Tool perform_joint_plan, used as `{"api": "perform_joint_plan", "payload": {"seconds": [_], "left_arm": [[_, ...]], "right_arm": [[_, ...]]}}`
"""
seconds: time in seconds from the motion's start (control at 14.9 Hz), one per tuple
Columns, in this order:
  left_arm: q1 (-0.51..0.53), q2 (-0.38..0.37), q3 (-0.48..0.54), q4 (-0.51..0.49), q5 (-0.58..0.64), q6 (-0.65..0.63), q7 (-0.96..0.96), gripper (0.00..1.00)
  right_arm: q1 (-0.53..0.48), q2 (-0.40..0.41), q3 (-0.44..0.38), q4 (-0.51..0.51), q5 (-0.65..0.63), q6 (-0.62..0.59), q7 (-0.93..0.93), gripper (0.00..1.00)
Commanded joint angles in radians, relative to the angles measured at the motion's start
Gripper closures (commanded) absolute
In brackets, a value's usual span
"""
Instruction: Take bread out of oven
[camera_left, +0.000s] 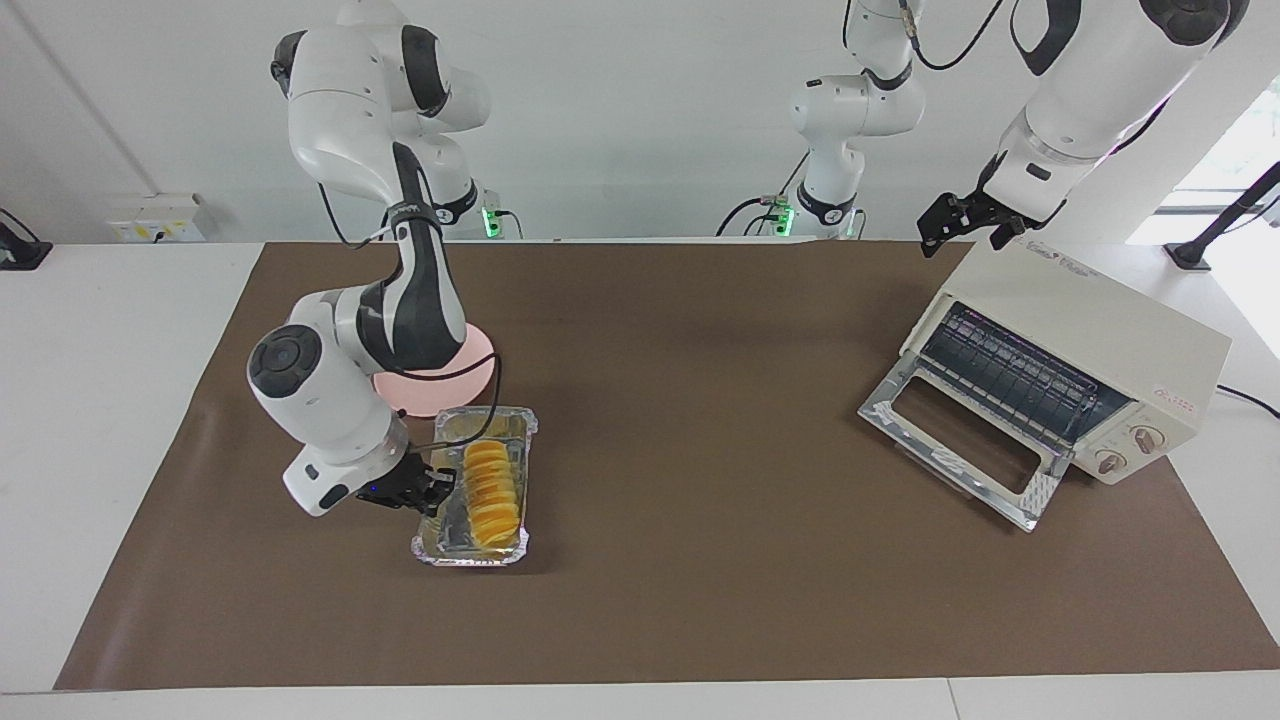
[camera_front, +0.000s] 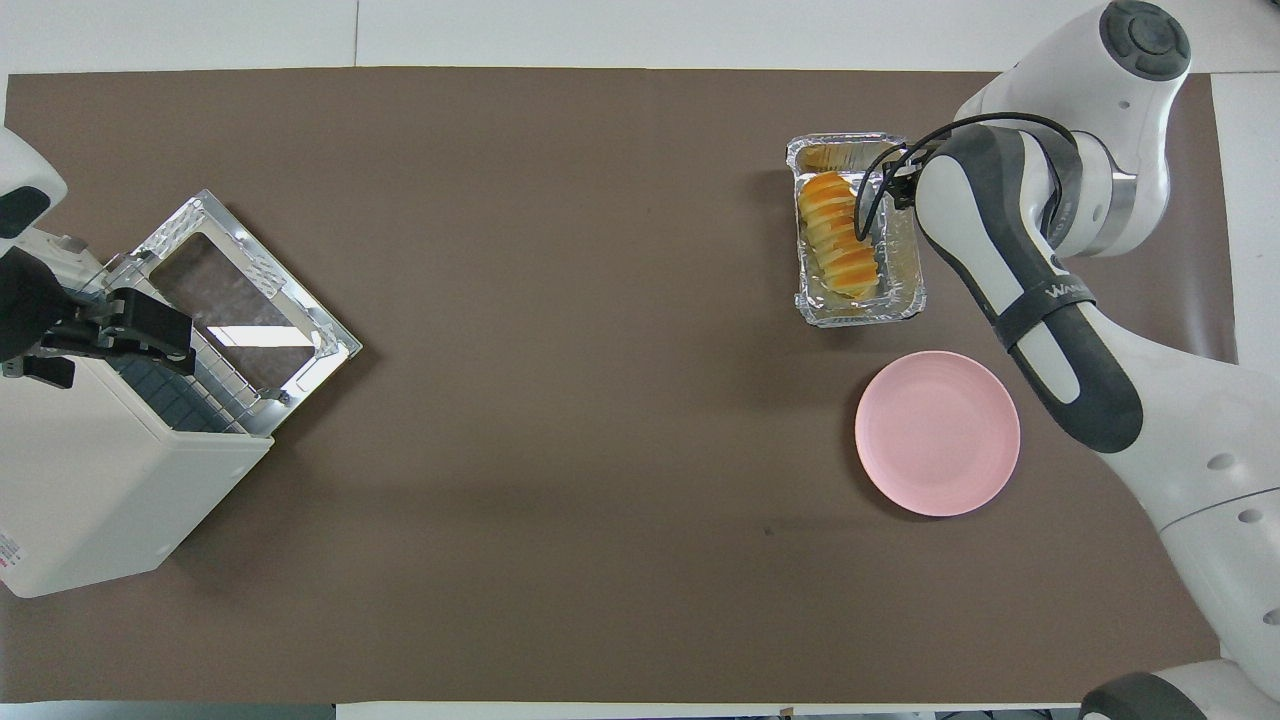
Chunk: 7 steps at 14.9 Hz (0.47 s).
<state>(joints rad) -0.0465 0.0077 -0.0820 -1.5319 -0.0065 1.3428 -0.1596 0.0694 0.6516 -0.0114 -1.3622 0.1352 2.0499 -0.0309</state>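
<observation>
Across most of both frames: brown-covered surface (camera_left: 680, 560), bearing everything else. At right of the facing view, angled: cream-white oven (camera_left: 1090, 340), door (camera_left: 960, 440) dropped flat open onto the surface, wire rack (camera_left: 1010, 375) visible inside, two knobs at its lower right corner. Left of center in the facing view, partly hidden by the right arm: round pink plate (camera_front: 937, 432), seen whole at lower right in the overhead view. Just beside the plate, farther from the robots: crinkled silver foil tray (camera_left: 428, 548). Lying lengthwise in that tray, well apart from the oven, toward the right arm's end of the surface: golden ridged bread (camera_left: 490, 495). At the tray's edge, low beside the bread: right gripper (camera_left: 436, 490); whether clenched or released, cannot tell. At upper right of the facing view, over the oven's top near its upper edge: left gripper (camera_left: 965, 232), holding nothing, fingers spread apart.
</observation>
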Motion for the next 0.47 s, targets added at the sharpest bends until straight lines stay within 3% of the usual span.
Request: {"api": "perform_joint_plan", "payload": {"seconds": [0.0,0.4], "left_arm": [[0.013,-0.035,-0.005,-0.042,-0.015,0.022,0.003,0.00],[0.013,-0.035,-0.005,-0.040,-0.015,0.022,0.002,0.00]], "right_arm": [[-0.014,0.028,0.005,0.009,-0.026,0.056,-0.044,1.00],[-0.048,0.026,0.005,-0.021,-0.092,0.101,-0.055,1.00]]}}
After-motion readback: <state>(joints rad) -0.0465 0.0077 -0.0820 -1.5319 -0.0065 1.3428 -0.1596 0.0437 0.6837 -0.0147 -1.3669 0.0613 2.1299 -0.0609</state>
